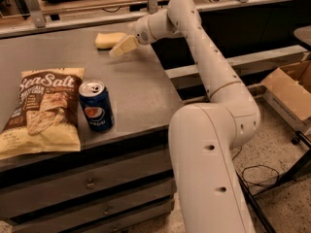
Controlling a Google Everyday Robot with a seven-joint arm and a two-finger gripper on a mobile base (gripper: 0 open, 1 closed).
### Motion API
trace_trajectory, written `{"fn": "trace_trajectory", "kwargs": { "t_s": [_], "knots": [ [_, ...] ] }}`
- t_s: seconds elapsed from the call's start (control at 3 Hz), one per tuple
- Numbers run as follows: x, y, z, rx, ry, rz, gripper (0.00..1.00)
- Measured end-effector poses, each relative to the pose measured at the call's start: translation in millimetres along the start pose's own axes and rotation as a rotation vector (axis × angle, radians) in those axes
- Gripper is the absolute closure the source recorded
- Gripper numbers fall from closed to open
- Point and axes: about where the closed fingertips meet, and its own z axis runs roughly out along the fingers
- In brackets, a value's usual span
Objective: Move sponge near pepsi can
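The pale-yellow sponge (pixel 109 39) lies flat at the far side of the grey table (pixel 141 91), near its back edge. My gripper (pixel 122 47) hovers just to the right of the sponge and a little in front of it, close to its right end, pointing down and left. The pepsi can (pixel 96 106) stands upright near the table's front edge, well apart from the sponge and nearer to the camera. My white arm reaches over the table's right side from the base at the lower right.
A large yellow-and-brown Sea Salt chip bag (pixel 43 111) stands upright just left of the can. A metal rail and shelf (pixel 87 18) run behind the table. A cardboard box (pixel 291 89) sits on the floor at the right. Drawers are below the tabletop.
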Motion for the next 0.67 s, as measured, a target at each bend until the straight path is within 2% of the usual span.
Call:
{"fn": "trace_trajectory", "kwargs": {
  "t_s": [0.33,0.67],
  "knots": [
    [3.6,13.5,19.1,-0.060,0.016,-0.012,0.00],
    [9.1,18.5,26.1,-0.088,0.030,-0.017,0.13]
  ]
}}
